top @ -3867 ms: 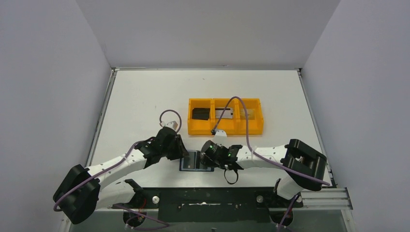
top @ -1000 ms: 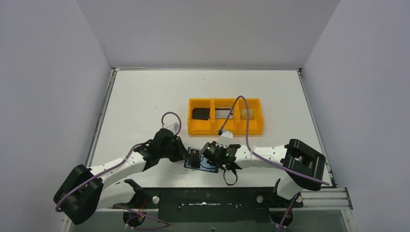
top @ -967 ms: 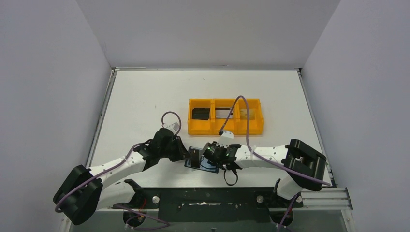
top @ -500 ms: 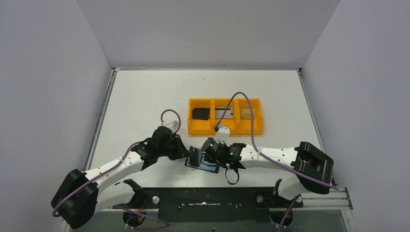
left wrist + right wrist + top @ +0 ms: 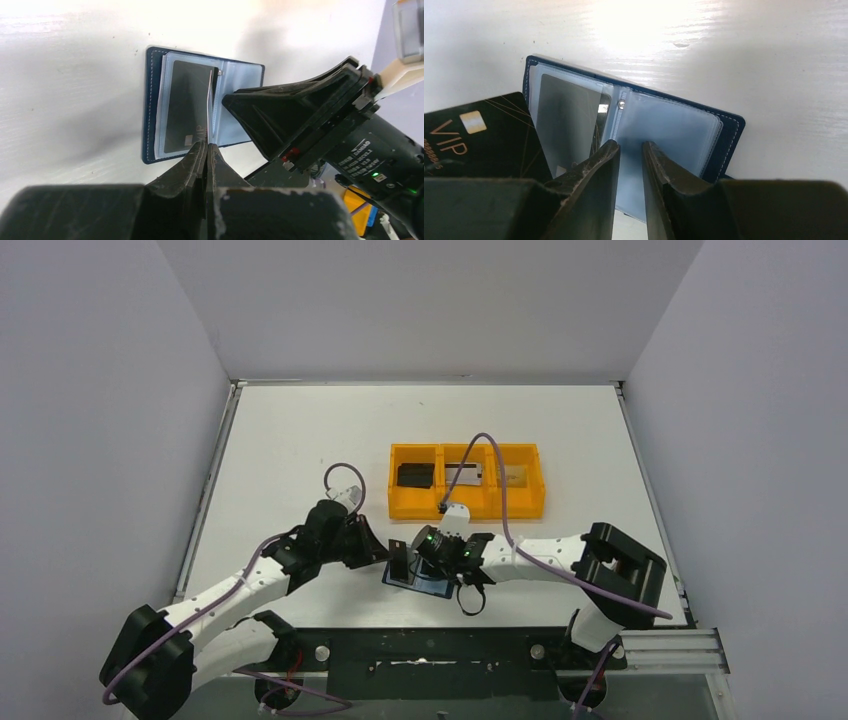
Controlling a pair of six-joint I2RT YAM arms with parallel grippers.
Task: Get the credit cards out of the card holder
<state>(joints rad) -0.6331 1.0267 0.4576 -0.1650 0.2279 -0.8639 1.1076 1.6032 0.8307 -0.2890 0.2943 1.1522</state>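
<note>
Credit card [image 5: 484, 145], black and marked VIP, stands on edge clenched in the left gripper [image 5: 206, 148] over the left side of the open card holder [image 5: 674, 130], which lies flat on the table [image 5: 300, 440] near its front edge, while the right gripper [image 5: 629, 147] rests narrowly parted fingertips [image 5: 599, 165] on its blue-grey pockets.

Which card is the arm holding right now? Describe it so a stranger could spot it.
Between the two arms, in front of the orange tray, the navy card holder lies open on the table. At its left end the left fingers pinch a black card upright: gold VIP lettering and chip, while the tray's cards lie flat.
</note>
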